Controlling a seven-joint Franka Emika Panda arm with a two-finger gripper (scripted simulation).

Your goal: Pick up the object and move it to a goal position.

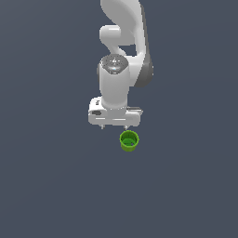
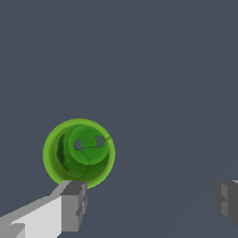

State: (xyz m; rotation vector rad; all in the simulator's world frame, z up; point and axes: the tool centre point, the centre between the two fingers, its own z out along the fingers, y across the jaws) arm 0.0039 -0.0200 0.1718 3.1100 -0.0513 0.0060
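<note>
Hanging above the tabletop (image 1: 51, 186) with its fingers spread wide and nothing between them, the gripper (image 2: 148, 204) was released in the wrist view. One fingertip (image 2: 73, 204) sat just beside the rim of the green cup (image 2: 79, 153), the other well apart from it. The cup stood upright on the tabletop, hollow upward, off-centre from the gap between the fingers. In the exterior view it lay just below the hand, toward that view's right. Risk assessed: a straight descent from this offset could land a finger on the rim and tip or push the cup away.
</note>
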